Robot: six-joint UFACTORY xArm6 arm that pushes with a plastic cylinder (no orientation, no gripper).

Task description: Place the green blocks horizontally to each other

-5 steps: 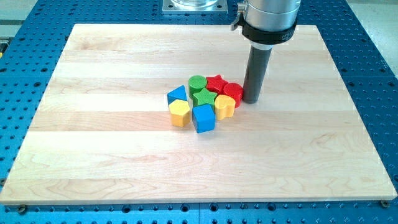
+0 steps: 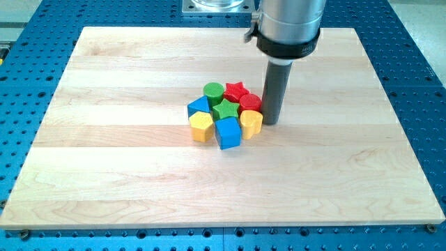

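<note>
Since the earlier frame, the rod has been carried toward the view's left, and the cluster of blocks has been squeezed the same way: the green cylinder (image 2: 214,90), red star (image 2: 236,91) and red cylinder (image 2: 251,102) are all displaced leftward and packed tighter. My tip (image 2: 270,122) is now pressed against the right side of the red cylinder, just right of the yellow block (image 2: 251,122) (no hand is fitted, so nothing is gripped; only pushing is done).

The green star-shaped block (image 2: 226,109) is held in the middle of the cluster, with the green cylinder touching it at the upper left. Around them are seen the blue triangular block (image 2: 198,107), the yellow hexagon (image 2: 201,126) and the blue cube (image 2: 228,132), all on the wooden tabletop (image 2: 104,174).

The step in hand is judged to be an early one: the pile is being shoved, and the greens are stacked diagonally, not side by side. Next, the green cylinder would probably need to be worked free from the top of the cluster and brought level with the star.
</note>
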